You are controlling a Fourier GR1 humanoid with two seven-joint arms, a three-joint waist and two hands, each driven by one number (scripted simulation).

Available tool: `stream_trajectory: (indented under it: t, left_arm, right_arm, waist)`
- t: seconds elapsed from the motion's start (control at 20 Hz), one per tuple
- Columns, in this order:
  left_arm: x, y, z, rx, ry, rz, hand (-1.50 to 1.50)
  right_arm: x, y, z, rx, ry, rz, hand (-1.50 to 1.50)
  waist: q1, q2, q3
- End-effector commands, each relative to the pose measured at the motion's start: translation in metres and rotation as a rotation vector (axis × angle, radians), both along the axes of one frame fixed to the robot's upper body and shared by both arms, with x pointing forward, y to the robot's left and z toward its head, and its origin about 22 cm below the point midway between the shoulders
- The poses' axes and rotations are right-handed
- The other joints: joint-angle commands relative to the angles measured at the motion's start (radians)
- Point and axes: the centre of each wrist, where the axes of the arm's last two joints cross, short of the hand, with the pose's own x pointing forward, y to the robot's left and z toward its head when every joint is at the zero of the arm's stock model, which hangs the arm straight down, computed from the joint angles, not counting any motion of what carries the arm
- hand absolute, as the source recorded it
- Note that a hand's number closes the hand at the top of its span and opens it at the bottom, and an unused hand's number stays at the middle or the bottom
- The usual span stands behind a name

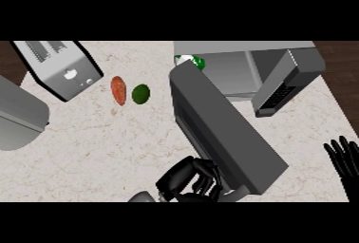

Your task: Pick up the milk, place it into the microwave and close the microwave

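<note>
The microwave [242, 50] stands at the counter's back right with its grey door [221, 128] swung wide open toward me. A small white and green milk carton [190, 61] shows inside the cavity at its left side, mostly hidden behind the door's top edge. My left hand [188, 179] is at the door's near end, fingers curled against its outer face, holding nothing that I can see. My right hand [344, 159] rests open at the right edge, fingers up, away from the microwave.
A silver toaster [61, 66] stands at the back left. An orange vegetable [118, 90] and a green fruit [141, 93] lie beside it. A grey rounded object [17, 116] fills the left edge. Dark floor shows beyond the counter's right side.
</note>
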Motion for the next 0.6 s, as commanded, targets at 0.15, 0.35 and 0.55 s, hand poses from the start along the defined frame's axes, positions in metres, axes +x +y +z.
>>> stream_trajectory:
  t: [0.15, 0.35, 0.55]
  left_arm:
    - [-0.006, -0.038, 0.012, 0.028, -0.013, 0.003, 1.50]
    - [-0.002, -0.047, 0.020, 0.012, -0.060, 0.067, 1.50]
    - [0.018, -0.053, 0.033, 0.027, -0.099, 0.142, 1.50]
  right_arm:
    - [0.009, 0.013, 0.036, 0.080, -0.110, 0.221, -1.50]
    - [0.029, 0.030, 0.060, 0.060, -0.133, 0.272, -1.50]
    - [0.029, 0.045, 0.072, 0.052, -0.134, 0.348, -1.50]
  waist:
    - [-0.043, 0.006, -0.001]
    - [-0.054, 0.011, -0.003]
    - [-0.086, 0.015, -0.002]
